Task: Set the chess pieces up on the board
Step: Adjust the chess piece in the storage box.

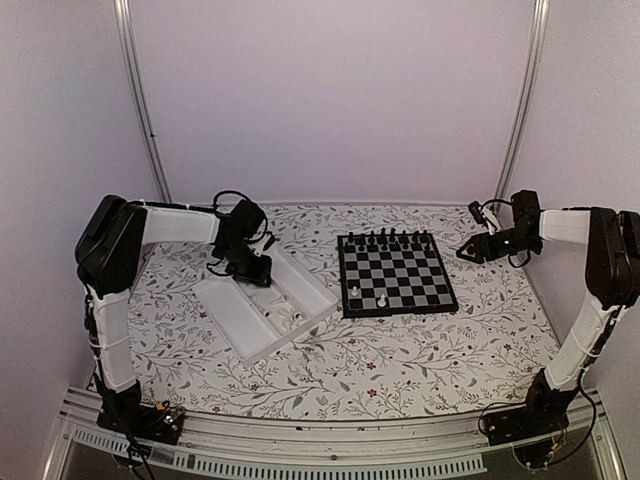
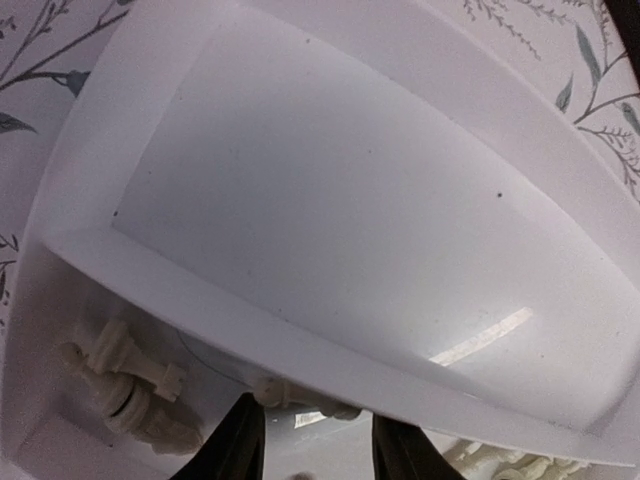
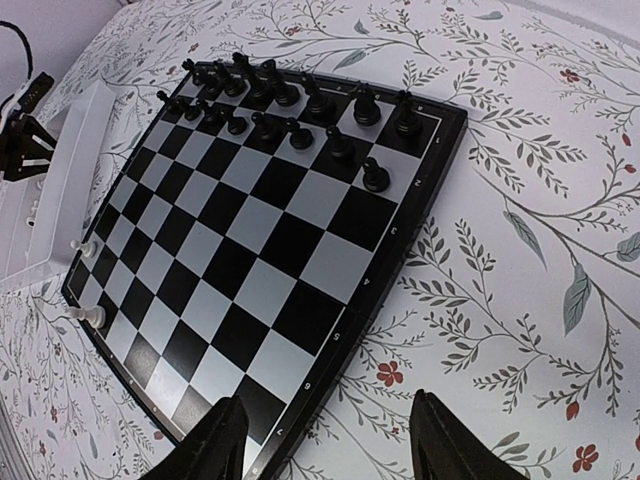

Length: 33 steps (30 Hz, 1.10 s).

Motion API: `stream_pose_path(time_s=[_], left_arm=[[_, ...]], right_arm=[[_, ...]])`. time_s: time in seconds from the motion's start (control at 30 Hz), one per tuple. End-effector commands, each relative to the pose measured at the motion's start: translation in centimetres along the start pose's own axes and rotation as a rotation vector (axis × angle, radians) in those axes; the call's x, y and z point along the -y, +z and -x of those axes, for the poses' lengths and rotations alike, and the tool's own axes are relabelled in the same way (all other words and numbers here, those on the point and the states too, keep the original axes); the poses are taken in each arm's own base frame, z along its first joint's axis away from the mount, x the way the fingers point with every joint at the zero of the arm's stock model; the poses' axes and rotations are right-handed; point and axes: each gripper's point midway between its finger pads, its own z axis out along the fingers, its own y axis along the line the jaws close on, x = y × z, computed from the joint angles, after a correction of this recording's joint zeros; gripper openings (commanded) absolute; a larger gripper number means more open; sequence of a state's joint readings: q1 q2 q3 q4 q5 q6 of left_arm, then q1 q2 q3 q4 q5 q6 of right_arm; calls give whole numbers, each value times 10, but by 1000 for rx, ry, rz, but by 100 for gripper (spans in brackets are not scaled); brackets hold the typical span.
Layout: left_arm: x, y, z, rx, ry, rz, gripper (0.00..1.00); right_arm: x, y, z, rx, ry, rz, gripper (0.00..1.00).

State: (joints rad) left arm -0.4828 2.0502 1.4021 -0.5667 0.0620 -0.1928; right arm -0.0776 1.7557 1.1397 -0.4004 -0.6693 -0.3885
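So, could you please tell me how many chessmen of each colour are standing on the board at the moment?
Black chessmen: 16, in two rows along one edge of the board
White chess pieces: 2, near the opposite edge
Total: 18

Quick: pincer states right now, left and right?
Left pincer: around a white chess piece; whether it grips cannot be told.
Right pincer: open, empty.
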Motion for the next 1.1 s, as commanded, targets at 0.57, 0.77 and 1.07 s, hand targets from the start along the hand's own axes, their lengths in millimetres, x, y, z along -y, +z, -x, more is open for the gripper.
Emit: stream_pose_path(time_s=[0.57, 0.77, 1.07], left_arm=[[-20, -35, 5, 47, -70, 114, 39], [-16, -22, 8, 18, 53, 108, 40], [-15, -15, 14, 20, 211, 101, 45]], right_arm=[[-5, 3, 8, 6, -19, 31, 59], [-6, 0, 9, 10, -26, 24, 59], [-7, 2, 8, 7, -23, 35, 60]])
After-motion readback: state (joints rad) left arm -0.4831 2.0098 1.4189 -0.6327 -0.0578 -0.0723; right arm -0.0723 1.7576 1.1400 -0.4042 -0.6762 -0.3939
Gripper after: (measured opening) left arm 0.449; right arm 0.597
